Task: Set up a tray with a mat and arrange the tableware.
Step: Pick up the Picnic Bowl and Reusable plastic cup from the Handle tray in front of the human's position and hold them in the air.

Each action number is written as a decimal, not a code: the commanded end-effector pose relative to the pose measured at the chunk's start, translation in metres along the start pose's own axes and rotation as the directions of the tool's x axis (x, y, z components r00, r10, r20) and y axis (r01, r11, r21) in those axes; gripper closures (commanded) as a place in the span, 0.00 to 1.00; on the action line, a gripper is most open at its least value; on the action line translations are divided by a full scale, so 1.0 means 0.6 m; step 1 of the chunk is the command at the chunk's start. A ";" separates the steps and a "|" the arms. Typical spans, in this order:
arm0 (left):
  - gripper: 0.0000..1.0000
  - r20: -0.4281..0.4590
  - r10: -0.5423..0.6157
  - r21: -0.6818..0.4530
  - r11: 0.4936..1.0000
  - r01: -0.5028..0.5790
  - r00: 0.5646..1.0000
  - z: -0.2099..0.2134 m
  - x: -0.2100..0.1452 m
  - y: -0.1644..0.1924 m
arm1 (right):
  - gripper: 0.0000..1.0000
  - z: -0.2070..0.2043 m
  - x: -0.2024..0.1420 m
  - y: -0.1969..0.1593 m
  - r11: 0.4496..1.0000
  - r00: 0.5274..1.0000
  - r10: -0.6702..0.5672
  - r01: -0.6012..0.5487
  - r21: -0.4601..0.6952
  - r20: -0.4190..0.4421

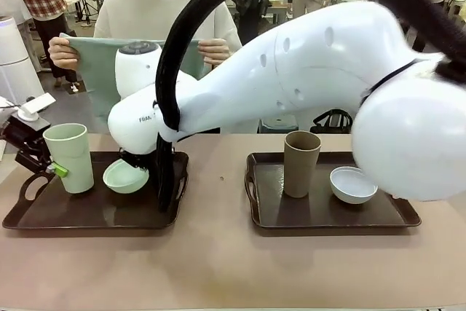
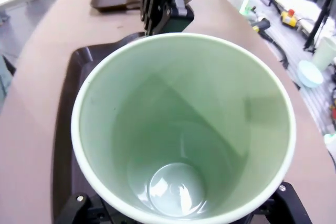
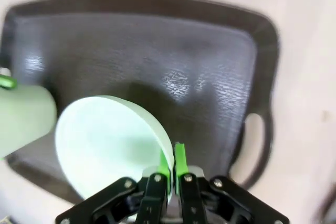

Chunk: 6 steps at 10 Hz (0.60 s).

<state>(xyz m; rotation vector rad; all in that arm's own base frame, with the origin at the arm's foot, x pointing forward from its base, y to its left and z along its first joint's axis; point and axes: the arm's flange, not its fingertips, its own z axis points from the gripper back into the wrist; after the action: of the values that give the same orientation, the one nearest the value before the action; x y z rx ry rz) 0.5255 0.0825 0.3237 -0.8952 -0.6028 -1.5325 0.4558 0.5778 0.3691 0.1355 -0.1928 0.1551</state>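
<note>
On the left tray (image 1: 87,213) stands the mint-green tumbler (image 1: 69,156), and my left gripper (image 1: 51,167) is shut on its side. The left wrist view looks straight down into the tumbler (image 2: 181,124). My right arm reaches across the middle, with my right gripper (image 3: 170,165) shut on the rim of the small green bowl (image 3: 105,145). That bowl (image 1: 125,177) hangs tilted just above the left tray, beside the tumbler. The brown tumbler (image 1: 301,163) and the pale blue-white bowl (image 1: 353,184) stand on the right tray (image 1: 328,216). A person at the far side holds up a green mat (image 1: 91,63) in both hands.
My right arm's big white links (image 1: 306,71) span the picture above the table and hide part of it. A bare strip of tabletop (image 1: 218,202) lies between the two trays, and more of it runs along the front edge.
</note>
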 end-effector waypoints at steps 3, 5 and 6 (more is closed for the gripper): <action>0.91 -0.077 0.023 0.095 0.995 -0.016 0.997 0.089 0.131 -0.094 | 1.00 0.182 -0.073 -0.031 0.998 0.989 -0.012 0.004 0.056 0.149; 0.91 -0.077 -0.014 0.142 0.990 0.025 0.997 0.125 0.179 -0.138 | 1.00 0.244 -0.099 -0.036 0.998 0.982 -0.014 0.002 0.066 0.186; 0.91 -0.080 -0.034 0.162 0.986 0.047 0.996 0.141 0.200 -0.165 | 1.00 0.266 -0.113 -0.031 0.998 0.980 -0.008 -0.006 0.066 0.198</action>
<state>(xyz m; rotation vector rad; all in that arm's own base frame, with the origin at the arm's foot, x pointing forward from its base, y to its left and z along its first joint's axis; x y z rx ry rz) 0.4614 0.0999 0.4790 -0.7083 -0.6813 -1.5310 0.3774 0.5387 0.5206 0.2233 -0.3576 0.1663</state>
